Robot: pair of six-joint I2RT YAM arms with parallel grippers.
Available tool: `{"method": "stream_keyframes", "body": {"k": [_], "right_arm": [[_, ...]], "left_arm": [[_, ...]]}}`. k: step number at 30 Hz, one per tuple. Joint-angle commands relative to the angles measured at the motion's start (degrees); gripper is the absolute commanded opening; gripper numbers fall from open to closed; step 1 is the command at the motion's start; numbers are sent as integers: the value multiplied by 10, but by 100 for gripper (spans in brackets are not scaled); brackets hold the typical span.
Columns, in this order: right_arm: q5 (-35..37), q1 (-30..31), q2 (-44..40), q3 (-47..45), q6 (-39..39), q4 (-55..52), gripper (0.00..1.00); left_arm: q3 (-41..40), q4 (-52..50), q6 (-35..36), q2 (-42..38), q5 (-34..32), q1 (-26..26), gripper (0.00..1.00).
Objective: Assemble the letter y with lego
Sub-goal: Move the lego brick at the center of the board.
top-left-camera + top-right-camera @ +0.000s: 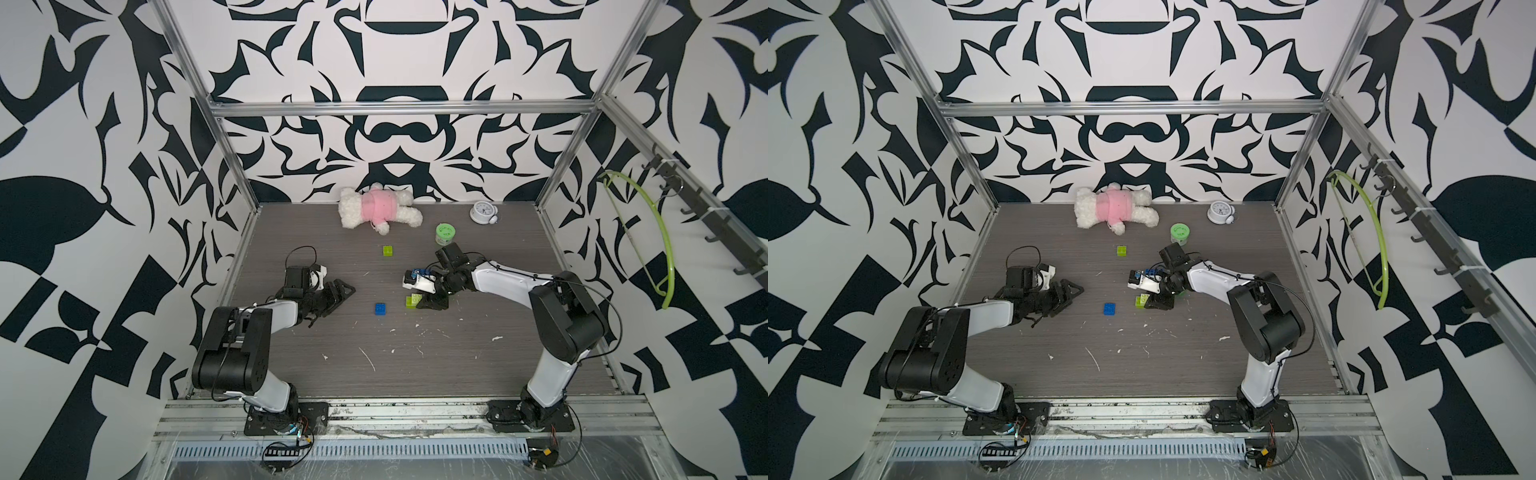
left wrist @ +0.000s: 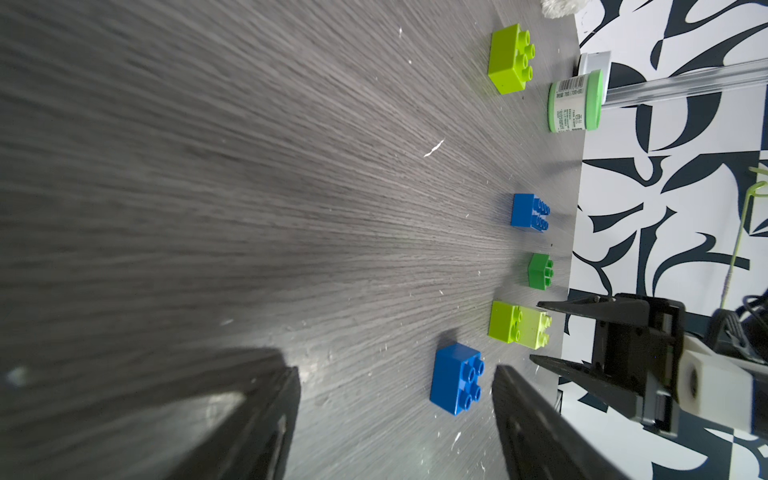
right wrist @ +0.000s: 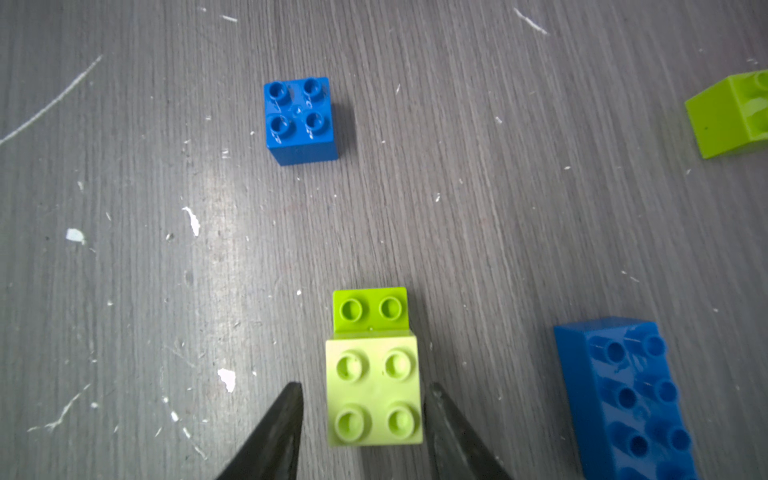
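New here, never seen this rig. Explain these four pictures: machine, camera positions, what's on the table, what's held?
Two white-and-black robot arms, left and right, stand at a grey wood-grain table, each ending in a two-finger gripper. Two pictures look down from overhead; two come from cameras on the wrists. Studded plastic bricks lie loose: a small blue brick, a wide blue brick, a dark green brick, a lone lime green brick. The right gripper straddles a pale yellow brick that partly overlaps a second lime green brick, jaws not yet clamped. The left gripper is open, empty. At the back: white plush toy, round white clock, round green tub.
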Motion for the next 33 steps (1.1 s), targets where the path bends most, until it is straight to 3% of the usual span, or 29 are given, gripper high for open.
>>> {"method": "stream_keyframes", "body": {"k": [1, 11, 18, 22, 25, 33], "right_arm": [[-22, 5, 0, 28, -4, -5, 49], [-19, 8, 22, 53, -8, -26, 43], [-10, 10, 32, 67, -16, -54, 28], [37, 21, 46, 92, -27, -94, 15], [96, 39, 66, 120, -36, -141, 0], [176, 61, 128, 172, -40, -223, 0]], "left_arm": [[2, -13, 10, 4, -1, -1, 78], [4, -18, 12, 5, -3, -1, 78], [5, -21, 14, 6, -5, -1, 78], [6, -23, 14, 7, -6, -1, 78], [6, -25, 15, 8, -7, -1, 78], [8, -29, 19, 6, -7, -1, 78]]}}
